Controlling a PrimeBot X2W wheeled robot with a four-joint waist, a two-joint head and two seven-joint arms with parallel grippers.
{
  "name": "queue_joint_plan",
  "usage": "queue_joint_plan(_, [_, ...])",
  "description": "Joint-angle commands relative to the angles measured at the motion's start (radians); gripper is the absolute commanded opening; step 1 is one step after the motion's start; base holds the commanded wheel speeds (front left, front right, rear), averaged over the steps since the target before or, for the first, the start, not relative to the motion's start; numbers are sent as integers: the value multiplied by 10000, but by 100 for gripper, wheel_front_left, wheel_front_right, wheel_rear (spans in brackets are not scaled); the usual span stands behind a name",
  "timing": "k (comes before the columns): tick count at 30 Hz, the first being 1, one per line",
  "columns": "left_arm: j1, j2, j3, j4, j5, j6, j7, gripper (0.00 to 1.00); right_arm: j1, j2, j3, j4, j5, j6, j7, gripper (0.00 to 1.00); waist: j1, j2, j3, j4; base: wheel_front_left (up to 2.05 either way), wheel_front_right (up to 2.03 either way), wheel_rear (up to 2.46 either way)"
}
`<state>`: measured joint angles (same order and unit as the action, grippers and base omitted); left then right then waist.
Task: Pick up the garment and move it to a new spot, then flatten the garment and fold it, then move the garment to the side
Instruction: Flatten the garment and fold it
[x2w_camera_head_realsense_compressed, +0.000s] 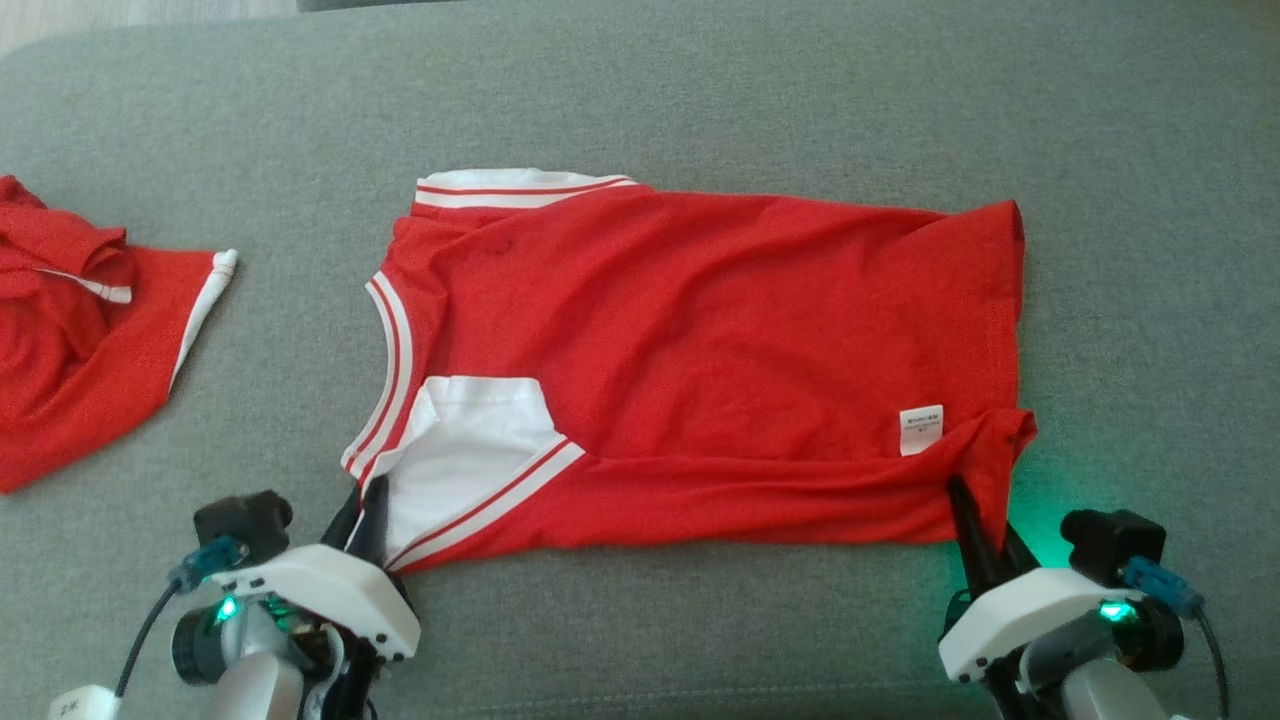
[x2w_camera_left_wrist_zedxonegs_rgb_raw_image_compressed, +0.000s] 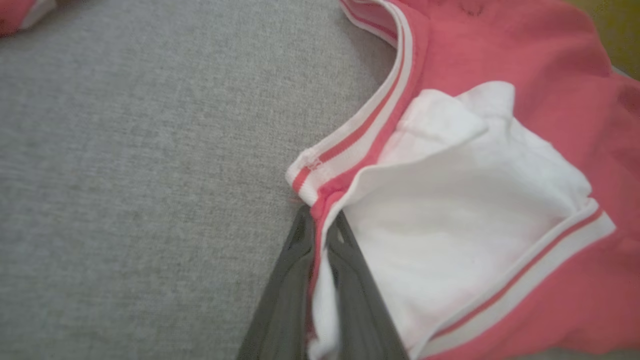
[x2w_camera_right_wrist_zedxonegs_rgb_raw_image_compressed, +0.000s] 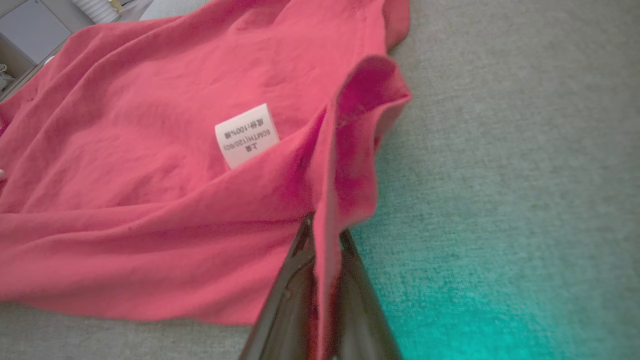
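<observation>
The garment (x2w_camera_head_realsense_compressed: 700, 370), a red sleeveless top with white striped trim, lies spread sideways on the grey cushion, neckline to the left and hem to the right. My left gripper (x2w_camera_head_realsense_compressed: 372, 492) is shut on the near shoulder edge by the white armhole (x2w_camera_left_wrist_zedxonegs_rgb_raw_image_compressed: 450, 225), cloth pinched between its dark fingers (x2w_camera_left_wrist_zedxonegs_rgb_raw_image_compressed: 280, 295). My right gripper (x2w_camera_head_realsense_compressed: 962, 492) is shut on the near hem corner (x2w_camera_right_wrist_zedxonegs_rgb_raw_image_compressed: 370, 150), which stands up in a fold beside the white care label (x2w_camera_right_wrist_zedxonegs_rgb_raw_image_compressed: 246, 135).
A second red garment (x2w_camera_head_realsense_compressed: 70, 330) with white trim lies crumpled at the left edge. Grey upholstered surface (x2w_camera_head_realsense_compressed: 700, 100) extends beyond the top and along the near strip between my arms. Green light from my right wrist tints the cushion (x2w_camera_right_wrist_zedxonegs_rgb_raw_image_compressed: 475, 310).
</observation>
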<state>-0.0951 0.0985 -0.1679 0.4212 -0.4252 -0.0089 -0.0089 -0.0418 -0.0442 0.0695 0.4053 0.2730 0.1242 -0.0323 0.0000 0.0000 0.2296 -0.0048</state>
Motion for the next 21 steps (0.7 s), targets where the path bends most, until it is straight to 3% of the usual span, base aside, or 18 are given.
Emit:
queue_joint_plan(1, [51, 27, 18, 111, 51, 24, 236, 0, -31, -61, 280, 40, 140, 65, -38, 0, 0, 0, -37, 10, 0, 0, 0])
queue_joint_plan(7, [478, 206, 141, -866, 186, 349, -96, 0, 370, -61, 172, -129, 276, 65, 234, 0, 0, 0, -279, 60, 0, 0, 0])
queue_joint_plan(15, [1967, 589, 419, -2668, 96, 838, 360, 0, 1541, -61, -110, -913, 182, 65, 1448, 0, 0, 0, -739, 145, 0, 0, 0])
queue_joint_plan(21, [2437, 635, 391, -3181, 17, 991, 720, 0, 2058, -61, -272, -1446, 262, 65, 1993, 0, 0, 0, -873, 234, 0, 0, 0])
